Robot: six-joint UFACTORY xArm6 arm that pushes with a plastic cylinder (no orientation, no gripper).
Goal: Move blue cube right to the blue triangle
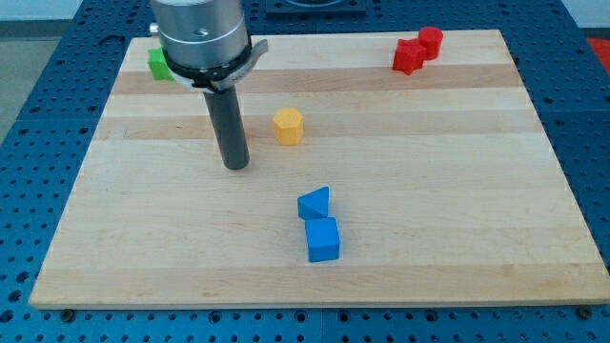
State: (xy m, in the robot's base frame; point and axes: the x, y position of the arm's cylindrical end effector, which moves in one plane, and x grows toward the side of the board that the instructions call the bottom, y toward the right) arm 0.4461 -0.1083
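Note:
The blue cube [323, 239] lies on the wooden board [143, 248] a little below the view's centre. The blue triangle [314, 203] sits just above it, touching or nearly touching its top edge. My tip [236, 166] rests on the board to the upper left of both blue blocks, well apart from them, and left of a yellow hexagonal block [288, 126].
A green block [159, 64] shows partly behind the arm's housing at the top left. Two red blocks stand together at the top right, a star-like one [409, 57] and a cylinder [431, 41]. The board is edged by a blue perforated table.

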